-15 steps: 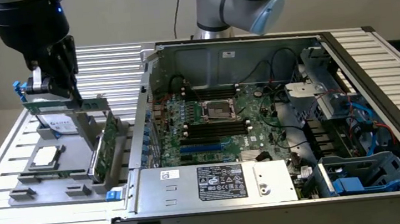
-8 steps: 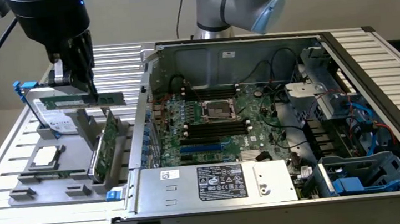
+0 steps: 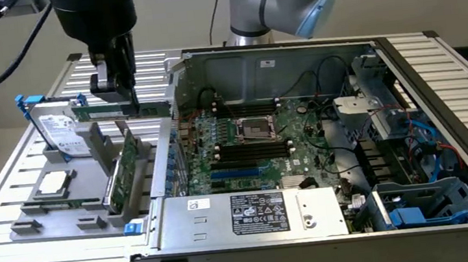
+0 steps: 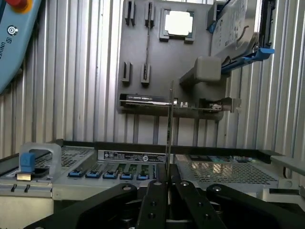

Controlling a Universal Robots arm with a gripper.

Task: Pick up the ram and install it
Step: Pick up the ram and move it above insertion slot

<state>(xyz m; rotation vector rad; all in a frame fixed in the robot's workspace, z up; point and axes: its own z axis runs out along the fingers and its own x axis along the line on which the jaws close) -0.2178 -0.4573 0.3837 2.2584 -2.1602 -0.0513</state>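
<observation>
From my station I see the gripper point(image 3: 119, 96) in the upper left of the exterior view, its fingers point(image 3: 126, 77) clamped together on the ram point(image 3: 151, 109). The ram is a thin green stick held lengthwise and roughly level in the air. It hangs over the gray tray point(image 3: 78, 186) on the exterior view's left, just outside the left wall of the open computer case point(image 3: 229, 249), so it is not seated in anything. Below it on the tray stand a hard drive point(image 3: 59, 133) and a wider green card point(image 3: 121, 175), and a processor point(image 3: 52, 184) lies flat nearer the frame's left edge. Inside the case, near the middle of the frame, I can see the motherboard point(image 3: 306, 153) with its long black slots point(image 3: 253, 150), well apart from the ram. In the wrist view the ram point(image 4: 170, 124) shows edge-on as a thin line rising from between the black fingers point(image 4: 155, 200) of the gripper point(image 4: 167, 179), pinched on both faces. Beyond it are the tray point(image 4: 143, 57), the processor point(image 4: 178, 23), the hard drive point(image 4: 236, 28) and the card point(image 4: 190, 107).
</observation>
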